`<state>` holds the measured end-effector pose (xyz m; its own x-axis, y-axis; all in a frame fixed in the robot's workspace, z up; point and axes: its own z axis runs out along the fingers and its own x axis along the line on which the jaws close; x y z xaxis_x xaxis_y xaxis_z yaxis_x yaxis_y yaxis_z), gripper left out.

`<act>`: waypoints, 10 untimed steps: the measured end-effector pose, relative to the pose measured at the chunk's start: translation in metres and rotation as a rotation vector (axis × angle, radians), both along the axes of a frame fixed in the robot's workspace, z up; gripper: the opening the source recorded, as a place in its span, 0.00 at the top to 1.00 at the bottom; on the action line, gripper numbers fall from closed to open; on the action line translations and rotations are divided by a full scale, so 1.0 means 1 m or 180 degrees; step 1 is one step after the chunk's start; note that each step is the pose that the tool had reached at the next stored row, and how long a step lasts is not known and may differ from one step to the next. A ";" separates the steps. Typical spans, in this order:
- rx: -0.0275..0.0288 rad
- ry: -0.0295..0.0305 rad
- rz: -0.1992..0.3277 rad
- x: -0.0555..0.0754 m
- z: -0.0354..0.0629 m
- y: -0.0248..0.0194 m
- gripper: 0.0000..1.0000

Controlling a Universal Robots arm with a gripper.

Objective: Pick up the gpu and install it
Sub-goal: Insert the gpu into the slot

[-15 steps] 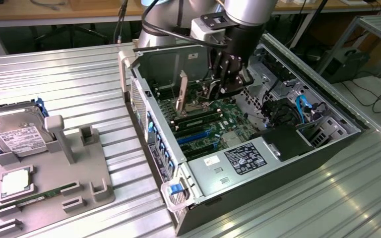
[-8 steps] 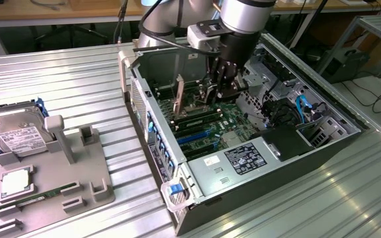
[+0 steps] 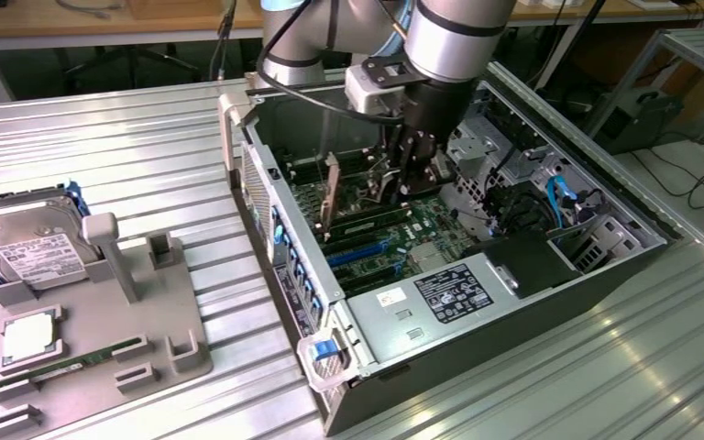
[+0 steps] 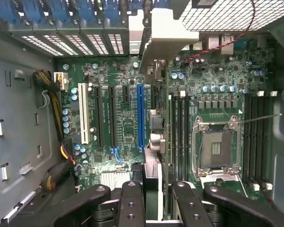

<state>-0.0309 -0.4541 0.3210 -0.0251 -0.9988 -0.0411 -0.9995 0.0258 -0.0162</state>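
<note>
My gripper (image 3: 409, 180) reaches down into the open computer case (image 3: 597, 275) and is shut on the gpu (image 3: 383, 188), a thin dark card held on edge above the green motherboard (image 3: 383, 238). Its silver bracket (image 3: 330, 197) points toward the case's rear slot wall. In the wrist view the gpu (image 4: 152, 165) runs edge-on away from between my gripper (image 4: 156, 201) fingers. It hangs beside the long blue slot (image 4: 140, 116), with its bracket (image 4: 166, 38) still clear of the rear slot openings. Whether the card touches a slot is hidden.
The motherboard also carries an empty CPU socket (image 4: 215, 149), memory slots (image 4: 180, 137) and a white slot (image 4: 83, 116). Cable bundles (image 4: 54, 177) lie along the case wall. On the exterior view's left, a grey fixture (image 3: 144, 302) holds a hard drive (image 3: 28, 246), a processor (image 3: 28, 335) and a memory stick (image 3: 73, 362).
</note>
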 end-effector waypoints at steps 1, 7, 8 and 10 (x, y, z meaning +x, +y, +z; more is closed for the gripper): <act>0.0000 0.0000 0.0000 -0.002 -0.0018 0.0000 0.73; 0.0000 0.0000 0.0001 -0.006 -0.0126 -0.0020 0.73; 0.0000 -0.0008 0.0001 -0.006 -0.0135 -0.0021 0.73; 0.0000 -0.0032 0.0003 -0.007 -0.0151 -0.0022 0.73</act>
<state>-0.0375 -0.4562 0.3059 -0.0236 -0.9989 -0.0413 -0.9994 0.0247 -0.0261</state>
